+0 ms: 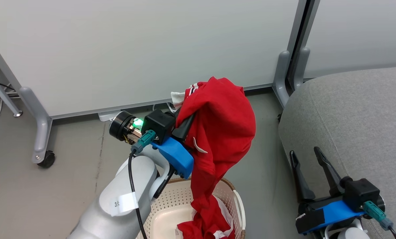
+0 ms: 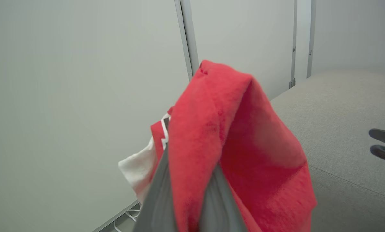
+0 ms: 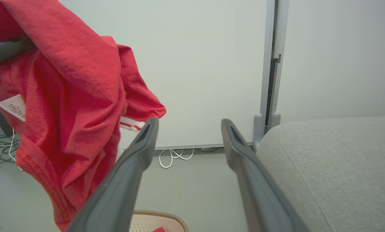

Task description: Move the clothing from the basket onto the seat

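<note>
A: Our left gripper (image 1: 186, 124) is pressed together on a fold of the clothing (image 1: 224, 126). In the left wrist view the red cloth runs between the two fingers and falls over both of them.

B: Yes, and the hold looks deep enough, I think. The cloth is draped over the fingers like a hood, with the white collar part behind it.

A: Where is the rest of it?

B: It hangs down from the gripper in a long tail, and the end goes into the basket (image 1: 171, 202), where more red cloth lies. We cannot tell if that is the same garment or a second one.

A: Then we judge that the lift is not yet finished. We should raise the arm higher first, until the tail is free of the brown rim.

B: Agreed. If we go sideways too early, the tail can catch on the rim and pull the basket over the floor (image 1: 68, 166).

A: The seat (image 1: 357, 109) is on our right, well apart from the basket. Our right gripper (image 1: 304, 152) is spread and holds nothing, and it stands at the near edge of the seat.

B: So we should carry the cloth above it, or move it away, so that nothing drapes on those fingers.

A: And we keep the pinch firm during the swing, slowly, and release only well over the grey cushion, not at its rounded edge.

B: Otherwise the garment may slide down to the floor.
</note>
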Motion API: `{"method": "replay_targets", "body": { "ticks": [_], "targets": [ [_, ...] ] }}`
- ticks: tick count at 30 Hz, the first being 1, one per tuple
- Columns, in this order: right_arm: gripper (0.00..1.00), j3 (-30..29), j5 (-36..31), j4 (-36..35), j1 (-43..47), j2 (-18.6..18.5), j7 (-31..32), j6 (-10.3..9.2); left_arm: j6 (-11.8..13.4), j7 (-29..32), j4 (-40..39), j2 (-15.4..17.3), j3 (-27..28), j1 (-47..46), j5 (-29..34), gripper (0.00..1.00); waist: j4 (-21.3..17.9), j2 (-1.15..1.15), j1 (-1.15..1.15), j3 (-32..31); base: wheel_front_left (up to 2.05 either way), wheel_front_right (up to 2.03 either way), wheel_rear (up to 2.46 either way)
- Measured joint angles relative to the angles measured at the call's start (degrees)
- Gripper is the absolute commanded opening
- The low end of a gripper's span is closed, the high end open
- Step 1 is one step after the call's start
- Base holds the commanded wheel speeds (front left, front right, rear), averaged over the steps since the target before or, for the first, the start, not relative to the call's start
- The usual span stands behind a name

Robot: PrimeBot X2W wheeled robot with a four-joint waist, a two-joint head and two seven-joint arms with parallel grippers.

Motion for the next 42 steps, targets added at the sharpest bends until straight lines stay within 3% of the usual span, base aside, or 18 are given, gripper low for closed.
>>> {"method": "replay_targets", "body": {
  "ticks": [9, 18, 41, 42],
  "targets": [
    [1.0, 2.33, 0.05, -0.01, 0.12, -0.01, 0.0, 0.0, -0.21, 0.0, -0.87, -0.08, -0.12, 0.2, 0.48, 0.0, 0.47, 0.0, 0.0, -0.09, 0.0, 0.0, 0.0],
    [1.0, 8.84, -1.01, 1.35, -3.78, -0.01, -0.01, 0.0, -0.3, 0.0, -1.57, -0.21, -0.2, 0.37, 1.0, 0.0, 0.8, 0.0, 0.01, 0.26, 0.0, 0.0, 0.0],
    [1.0, 14.19, -2.68, 15.16, -16.11, -0.02, -0.08, 0.0, -0.47, 0.0, -3.16, -1.37, -2.83, -0.03, 1.77, 0.0, 2.45, 0.0, 0.01, 1.6, 0.0, 0.0, 0.0],
    [0.36, 14.68, -2.15, 15.7, -16.42, -0.01, -0.08, 0.0, -0.47, 0.0, -3.16, -1.38, -2.9, -0.04, 1.76, 0.0, 2.45, 0.0, 0.01, 1.59, 0.0, 0.0, 0.0]
  ]
}}
